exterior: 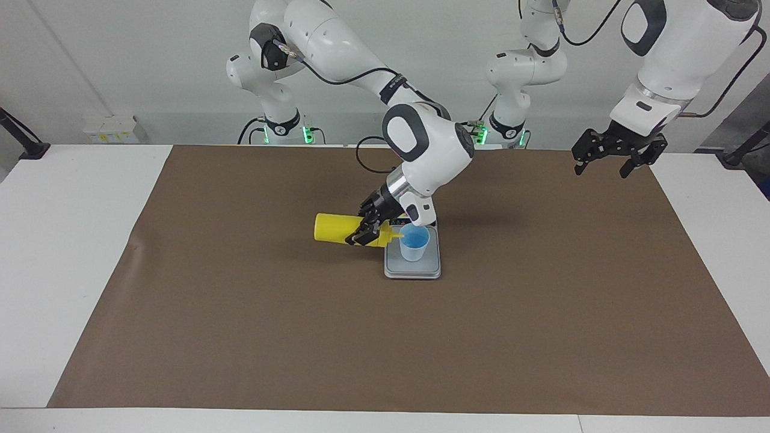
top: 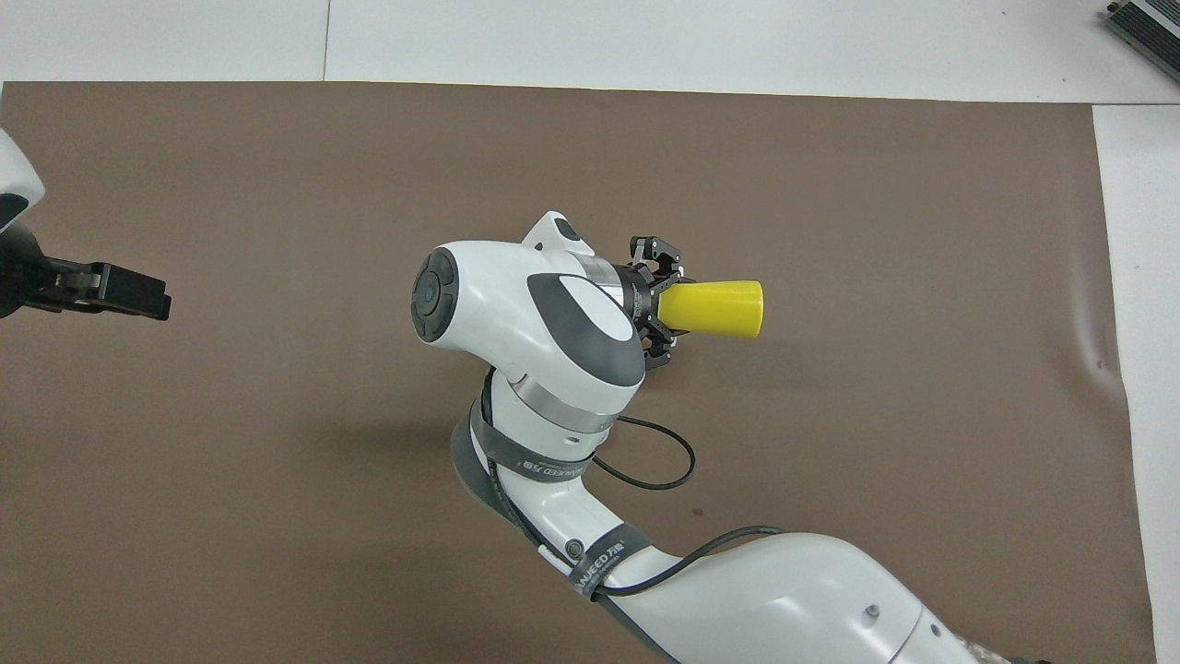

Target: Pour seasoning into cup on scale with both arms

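Observation:
The yellow seasoning bottle [exterior: 337, 228] lies tipped on its side in the air, its nozzle at the rim of the light blue cup [exterior: 415, 243]. The cup stands upright on the silver-grey scale [exterior: 412, 269] in the middle of the mat. My right gripper [exterior: 367, 231] is shut on the bottle near its cap end. In the overhead view the right arm hides the cup and the scale; only the bottle [top: 719, 309] and the right gripper [top: 659, 309] show. My left gripper [exterior: 613, 155] hangs open and empty in the air over the left arm's end of the mat, and waits; it also shows in the overhead view [top: 120, 293].
A brown mat [exterior: 240, 313] covers most of the white table [exterior: 60, 240]. A black cable [top: 664, 461] loops from the right arm's wrist. Nothing else stands on the mat.

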You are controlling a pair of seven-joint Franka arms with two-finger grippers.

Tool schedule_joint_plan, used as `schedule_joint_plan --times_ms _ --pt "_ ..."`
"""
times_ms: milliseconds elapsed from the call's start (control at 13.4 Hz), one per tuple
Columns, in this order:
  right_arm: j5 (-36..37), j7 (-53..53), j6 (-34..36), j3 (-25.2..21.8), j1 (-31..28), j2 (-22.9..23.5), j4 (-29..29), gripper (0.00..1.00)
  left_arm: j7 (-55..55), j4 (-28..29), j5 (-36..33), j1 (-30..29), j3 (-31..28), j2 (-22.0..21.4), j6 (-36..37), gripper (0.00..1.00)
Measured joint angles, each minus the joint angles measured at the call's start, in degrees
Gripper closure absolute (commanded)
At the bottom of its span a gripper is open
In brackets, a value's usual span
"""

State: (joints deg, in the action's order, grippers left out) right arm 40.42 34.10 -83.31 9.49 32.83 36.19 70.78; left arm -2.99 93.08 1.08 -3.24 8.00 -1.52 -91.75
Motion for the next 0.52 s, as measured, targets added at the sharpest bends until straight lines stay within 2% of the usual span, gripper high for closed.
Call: schedule_joint_plan --times_ms 524 --pt "0.0 0.0 -2.7 0.0 -0.2 1.3 1.4 1.00 0.0 0.0 0.0 0.0 0.0 0.0 0.0 0.00"
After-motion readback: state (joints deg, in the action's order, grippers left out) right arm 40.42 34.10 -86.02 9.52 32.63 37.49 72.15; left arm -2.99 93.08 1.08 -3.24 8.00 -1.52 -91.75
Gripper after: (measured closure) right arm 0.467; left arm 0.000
